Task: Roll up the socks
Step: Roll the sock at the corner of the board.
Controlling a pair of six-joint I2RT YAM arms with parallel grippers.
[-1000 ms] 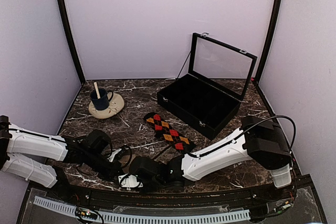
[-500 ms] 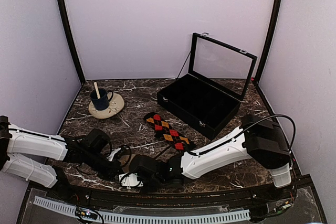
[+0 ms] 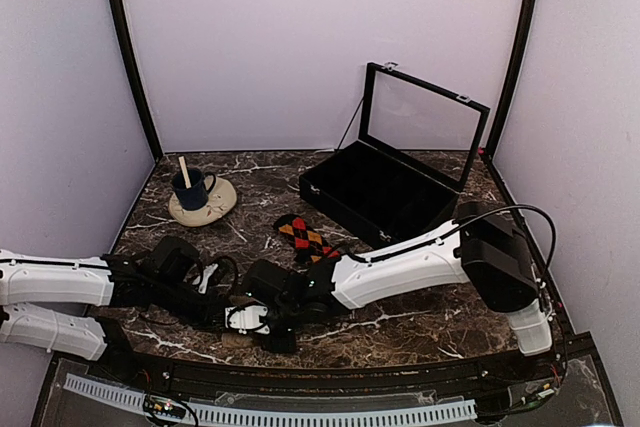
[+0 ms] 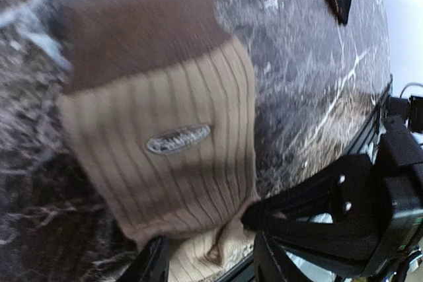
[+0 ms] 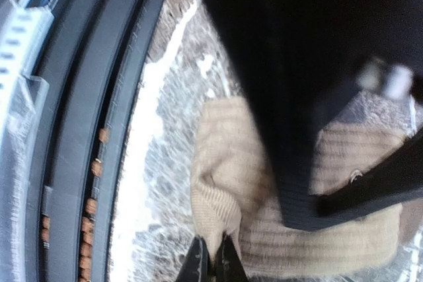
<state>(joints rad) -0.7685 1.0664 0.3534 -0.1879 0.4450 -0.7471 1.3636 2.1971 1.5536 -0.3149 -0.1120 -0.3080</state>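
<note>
The tan-brown ribbed sock (image 4: pixel 158 130) lies flat on the marble with its darker cuff away from me and a small label on it. Its near end is folded up into a bunch between my left gripper's (image 4: pixel 210 265) fingers, which are opening. My right gripper (image 5: pixel 213 259) is shut, pinching the folded corner of the same sock (image 5: pixel 225 183). In the top view both grippers (image 3: pixel 215 297) (image 3: pixel 262 319) meet near the front edge and hide this sock. The black argyle sock (image 3: pixel 305 239) lies flat behind them, partly covered by the right arm.
An open black case (image 3: pixel 385 197) with a glass lid stands at the back right. A blue mug on a saucer (image 3: pixel 200 195) stands at the back left. The table's black front rail (image 5: pixel 99 97) runs close beside the tan sock.
The right arm has swung left and farther over the argyle sock. The left gripper has shifted a little away from the front edge, staying close to the right one.
</note>
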